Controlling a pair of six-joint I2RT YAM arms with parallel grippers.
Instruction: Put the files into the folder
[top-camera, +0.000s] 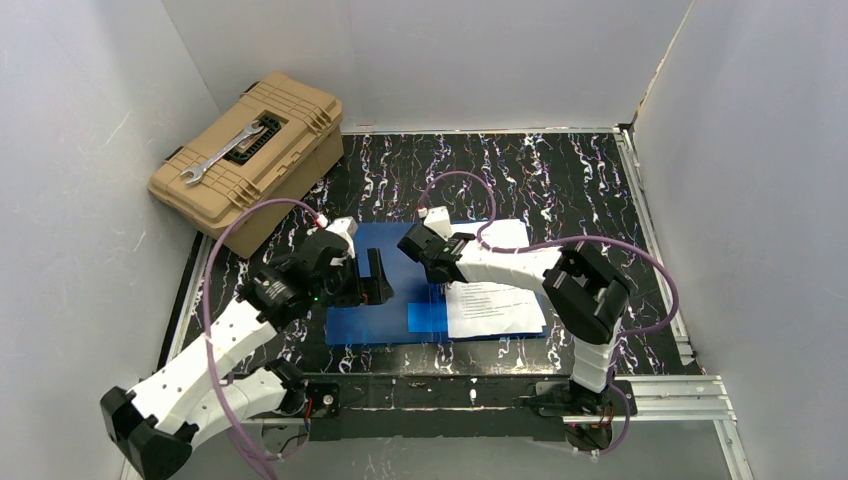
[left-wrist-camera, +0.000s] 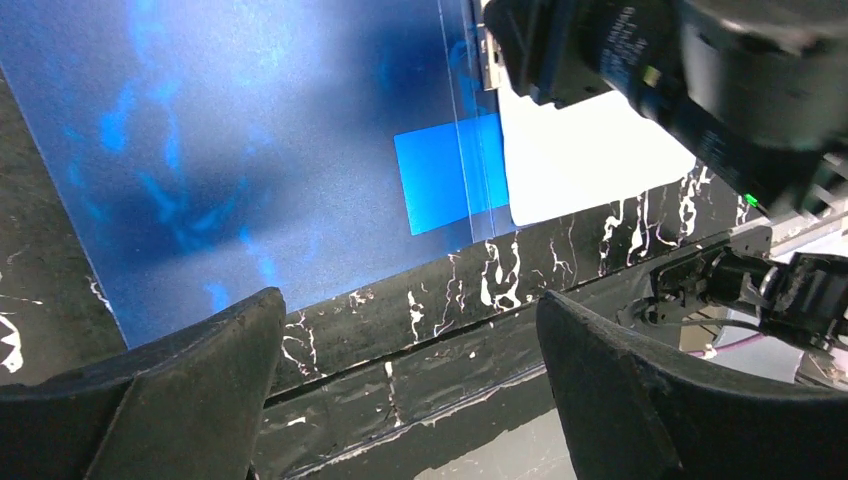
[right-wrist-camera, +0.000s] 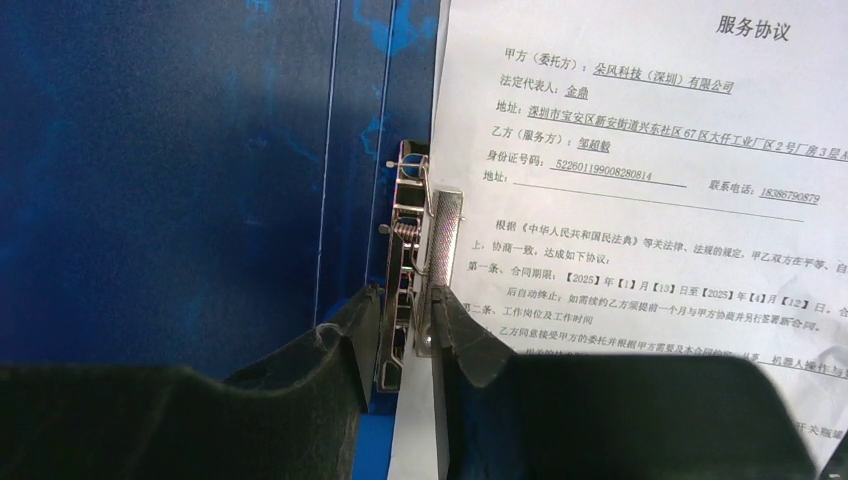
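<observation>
Black marbled surface (top-camera: 560, 170), white veins, glossy. Tan hard-plastic toolbox (top-camera: 300, 120) at far left corner, ribbed lid, a steel wrench (top-camera: 222, 150) lying diagonally on top.

Blue folder (top-camera: 372, 328) lies opened flat mid-surface, between the two arms. Plastic, shiny, mottled reflections. Opened out, its long axis runs left to right and the spine crease runs near to far. Lighter blue square (top-camera: 428, 318) sits by the near edge, beside the spine.

Files (top-camera: 495, 305): white sheets, dense black print, flat on the folder's right half. Long axis near to far, left edge tucked against the spine.

Left pincer (left-wrist-camera: 405, 300) hangs over the folder's near left part, dark wedge-shaped fingers spread wide, nothing between them.

Right pincer (right-wrist-camera: 408, 298) is at the spine, fingers closing in on either side of the metal clip (right-wrist-camera: 440, 230), not gripping it yet. Clip is bright steel with a small spring and a dimpled lever plate, and it stands along the left edge of the paper.
</observation>
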